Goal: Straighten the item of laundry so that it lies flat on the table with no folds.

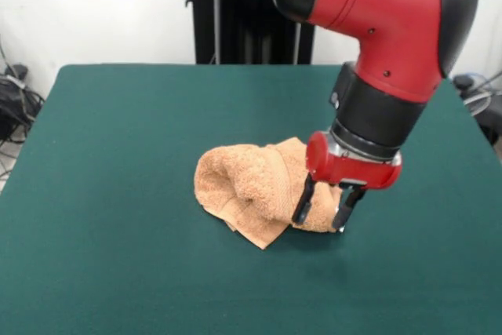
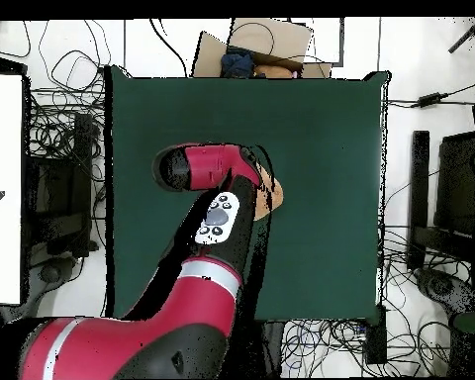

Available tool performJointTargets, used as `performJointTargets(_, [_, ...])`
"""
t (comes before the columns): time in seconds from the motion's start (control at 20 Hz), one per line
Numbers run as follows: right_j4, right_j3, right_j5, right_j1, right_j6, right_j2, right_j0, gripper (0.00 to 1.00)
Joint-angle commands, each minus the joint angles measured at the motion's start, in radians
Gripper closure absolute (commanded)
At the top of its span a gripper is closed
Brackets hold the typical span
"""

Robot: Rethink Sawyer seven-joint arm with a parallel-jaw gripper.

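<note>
- Searching both views for brands, labels or writing turns up nothing readable; the arm's cuff carries a pale panel of small dark buttons in the overhead view, with no legible marks.
- One towel (image 1: 255,190) is in view: light orange-tan terry cloth, bunched into a rumpled heap with several folds, a woven band running across its near flap.
- One red and black arm comes down from above, ending in one claw (image 1: 321,212) with two dark fingers (image 1: 303,203).
- The claw's fingers stand apart, lowered over the edge of the heap on the picture's right; the cloth shows between and behind them, and the fingertips sit a little above the table (image 1: 118,154). They are not closed on the cloth.
- Most of the towel lies to the picture's left of the claw in the front view, touching it at the nearest edge.
- From overhead only a small strip of the towel (image 2: 274,193) shows just beside the arm's wrist; the claw itself is hidden under the arm.
- The table is one large rectangle with a plain dark green cloth-like top, far wider than the heap, which sits near its middle.
- Around the table: a white wall and black pedestal behind the claw, tangled cables (image 2: 53,148) on a pale floor, and a cardboard box (image 2: 266,45) at the far edge.
</note>
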Motion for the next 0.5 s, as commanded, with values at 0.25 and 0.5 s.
performJointTargets(0.25, [0.016, 0.017, -0.084, 0.083, 0.223, 0.031, -0.004, 0.00])
performJointTargets(0.5, [0.019, 0.034, -0.068, 0.065, 0.206, 0.043, -0.009, 0.00])
